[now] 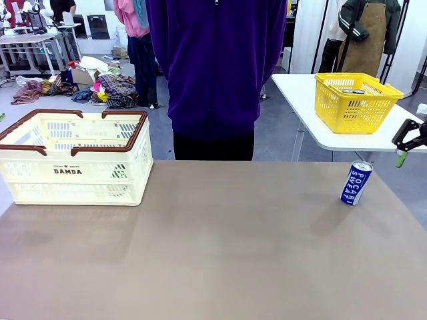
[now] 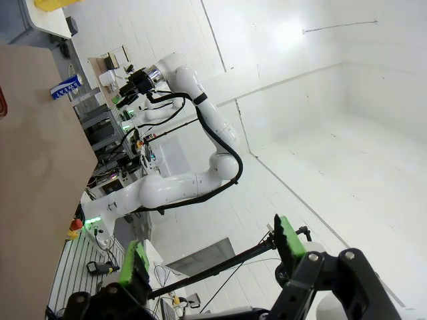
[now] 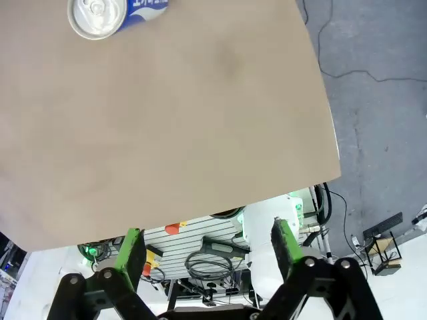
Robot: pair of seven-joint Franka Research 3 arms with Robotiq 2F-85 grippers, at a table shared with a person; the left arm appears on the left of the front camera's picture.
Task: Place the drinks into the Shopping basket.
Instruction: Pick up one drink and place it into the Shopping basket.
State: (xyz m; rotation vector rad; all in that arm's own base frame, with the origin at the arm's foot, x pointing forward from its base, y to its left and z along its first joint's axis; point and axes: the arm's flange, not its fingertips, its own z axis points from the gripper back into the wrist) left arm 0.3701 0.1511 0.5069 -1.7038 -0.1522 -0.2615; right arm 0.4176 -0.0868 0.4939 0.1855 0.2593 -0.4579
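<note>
Blue can stands on the table, right claw open nearby.

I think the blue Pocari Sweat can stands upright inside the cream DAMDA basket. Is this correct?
Not quite. The blue Pocari Sweat can stands upright on the brown table, to the right of the cream DAMDA basket, not inside it. The front view shows this.

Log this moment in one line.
blue can: standing on table, right side | Shopping basket: left side | left gripper: open, empty | right gripper: open, empty
</note>
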